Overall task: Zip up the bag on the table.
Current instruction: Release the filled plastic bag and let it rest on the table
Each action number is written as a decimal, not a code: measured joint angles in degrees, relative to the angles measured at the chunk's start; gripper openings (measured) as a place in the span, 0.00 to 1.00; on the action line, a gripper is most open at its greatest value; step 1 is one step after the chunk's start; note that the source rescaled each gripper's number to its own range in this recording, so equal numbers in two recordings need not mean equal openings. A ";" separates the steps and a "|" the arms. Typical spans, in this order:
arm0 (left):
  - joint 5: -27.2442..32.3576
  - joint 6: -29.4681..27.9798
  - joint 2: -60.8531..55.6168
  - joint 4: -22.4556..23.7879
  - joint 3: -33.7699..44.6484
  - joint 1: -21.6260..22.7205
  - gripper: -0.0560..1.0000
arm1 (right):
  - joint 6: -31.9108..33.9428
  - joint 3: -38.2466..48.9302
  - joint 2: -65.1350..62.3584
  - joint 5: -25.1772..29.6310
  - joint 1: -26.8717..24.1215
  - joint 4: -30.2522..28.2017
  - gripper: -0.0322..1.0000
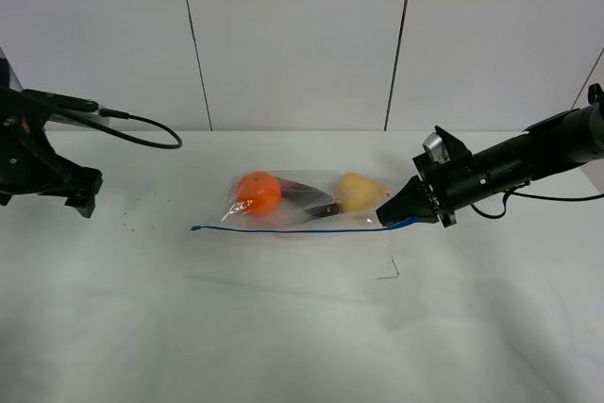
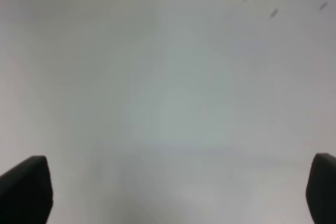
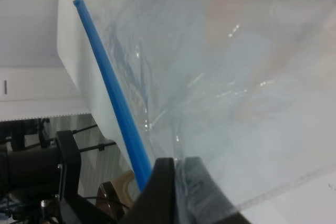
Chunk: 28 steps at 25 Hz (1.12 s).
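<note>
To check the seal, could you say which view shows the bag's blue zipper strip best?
Exterior high: the zipper strip shows nearly its whole length. Right wrist shows one stretch close up; left wrist shows none.

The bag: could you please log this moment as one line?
right gripper: shut on bag at zipper end | left gripper: open, apart from bag

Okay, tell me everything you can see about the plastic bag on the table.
The bag is clear, crinkly plastic lying flat near the middle of the white table, its long side running left to right. A thin blue zipper strip lines its near edge. Through it show an orange fruit, a dark purple one and a yellow one. The right gripper is shut on its right end, by the strip.
</note>
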 joint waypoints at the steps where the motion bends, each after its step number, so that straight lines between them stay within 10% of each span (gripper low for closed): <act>1: 1.37 1.62 -0.12 -2.16 0.00 1.68 1.00 | 0.00 0.00 0.00 0.00 0.00 -0.04 0.03; 28: 1.06 3.82 -32.35 -6.07 18.96 5.50 1.00 | 0.00 0.00 0.00 0.00 0.00 -0.27 0.03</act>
